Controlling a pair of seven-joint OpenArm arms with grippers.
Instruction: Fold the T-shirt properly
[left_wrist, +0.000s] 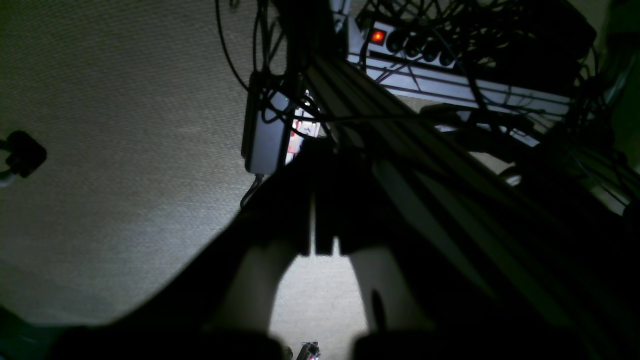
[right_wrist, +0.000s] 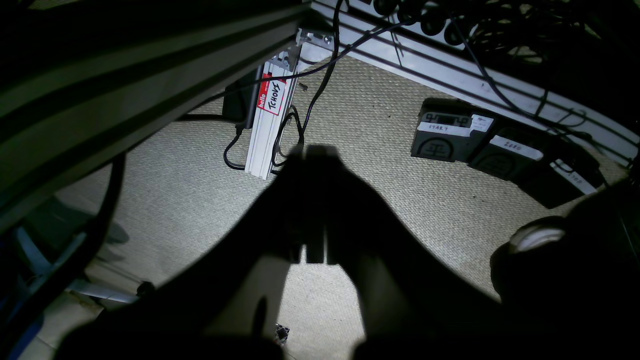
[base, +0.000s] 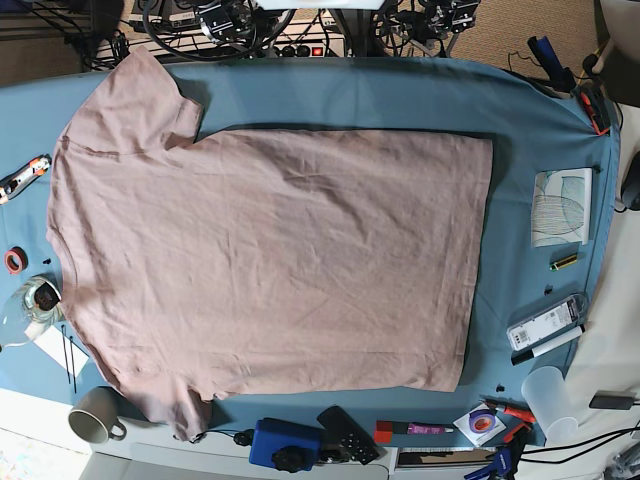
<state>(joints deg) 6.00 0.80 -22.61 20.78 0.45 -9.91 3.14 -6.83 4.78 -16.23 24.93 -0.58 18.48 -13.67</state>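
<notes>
Left wrist: we are seeing left gripper (left_wrist: 320, 255) parked below table, pointing at carpet, jaws near-closed with thin slit, gripping nothing; power strip (left_wrist: 415, 47) behind.

Right wrist: right gripper (right_wrist: 315, 260) same, near-closed, empty; foot pedals (right_wrist: 452, 135) beyond.

Base: T-shirt (base: 265, 260) lying flat on teal cover (base: 400, 95), collar at view's left, untouched. We are judging: start at sleeve, pinch both layers. Mug (base: 95, 415), glass jar (base: 30, 305) and remote (base: 345, 432) crowding edges, risking snags.

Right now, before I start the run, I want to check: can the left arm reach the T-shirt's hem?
Probably yes. The T-shirt lies flat with nothing on its hem, but the left pincer points at the floor, so it must first lift.
</notes>
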